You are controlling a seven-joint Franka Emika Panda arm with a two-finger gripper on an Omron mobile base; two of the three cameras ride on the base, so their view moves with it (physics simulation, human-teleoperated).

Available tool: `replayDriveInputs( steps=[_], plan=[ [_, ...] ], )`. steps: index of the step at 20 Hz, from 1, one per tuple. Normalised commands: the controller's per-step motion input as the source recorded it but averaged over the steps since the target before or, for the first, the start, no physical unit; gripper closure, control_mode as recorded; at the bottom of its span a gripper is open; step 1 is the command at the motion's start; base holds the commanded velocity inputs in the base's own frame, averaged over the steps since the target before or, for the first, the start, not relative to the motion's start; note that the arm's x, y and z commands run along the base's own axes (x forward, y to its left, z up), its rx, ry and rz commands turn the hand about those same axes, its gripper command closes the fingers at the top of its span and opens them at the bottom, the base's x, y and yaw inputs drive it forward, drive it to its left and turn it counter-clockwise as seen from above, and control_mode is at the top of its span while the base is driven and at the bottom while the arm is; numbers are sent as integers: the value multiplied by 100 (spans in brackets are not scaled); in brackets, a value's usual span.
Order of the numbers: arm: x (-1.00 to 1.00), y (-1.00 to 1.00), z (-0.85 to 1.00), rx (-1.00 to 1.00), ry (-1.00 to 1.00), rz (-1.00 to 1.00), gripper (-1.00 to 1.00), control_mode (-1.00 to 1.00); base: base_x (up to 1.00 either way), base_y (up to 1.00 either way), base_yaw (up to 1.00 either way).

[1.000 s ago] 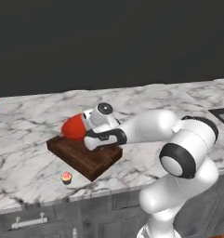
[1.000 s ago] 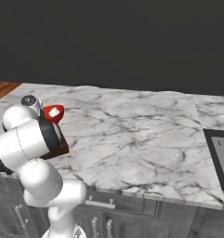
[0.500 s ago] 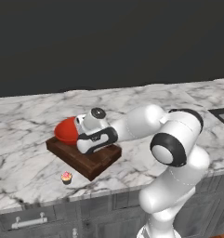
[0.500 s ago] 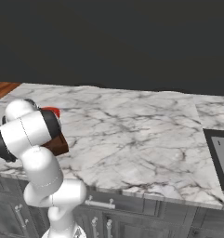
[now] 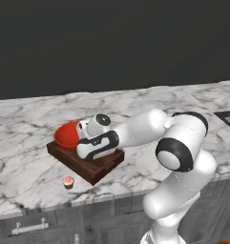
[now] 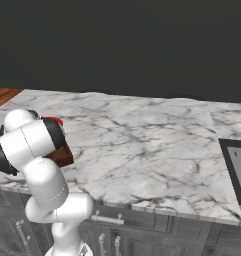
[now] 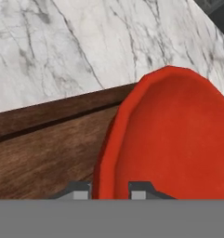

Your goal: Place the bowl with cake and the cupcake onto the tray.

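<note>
A glossy red bowl (image 7: 174,135) is tilted over the far left end of the dark brown wooden tray (image 5: 95,167). My gripper (image 7: 111,191) is shut on the bowl's rim, which runs between the two fingertips. In the left base view the bowl (image 5: 66,135) shows just left of the hand, where the gripper (image 5: 80,139) meets it. The cake is hidden. A tiny pink-frosted cupcake (image 5: 68,181) stands on the counter in front of the tray, near the front edge. The right base view shows a red sliver of bowl (image 6: 56,120) and a tray corner (image 6: 62,155) behind my arm.
The grey-veined marble counter (image 5: 183,102) stretches to the right of the tray. A dark sink (image 6: 237,165) is set into it at the far right. Cabinet fronts with handles run below the counter's front edge.
The arm has carried the bowl to the left and slightly down, over the tray's far left end. Tray and cupcake have not moved.
</note>
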Motion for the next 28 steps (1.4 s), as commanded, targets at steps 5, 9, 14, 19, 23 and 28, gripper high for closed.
replayDriveInputs(
  steps=[5,9,14,19,23,28],
  plan=[
    [-1,0,0,0,0,0,-100,-100,0,0,0],
    [0,0,5,0,0,0,-100,-100,0,0,0],
    [0,0,33,0,0,0,-100,-100,0,0,0],
    [-4,0,44,0,3,0,-100,-100,0,0,0],
    [-16,-10,54,0,9,-3,-100,-100,0,0,0],
    [-45,-38,38,0,10,-6,-100,-100,0,0,0]
  ],
)
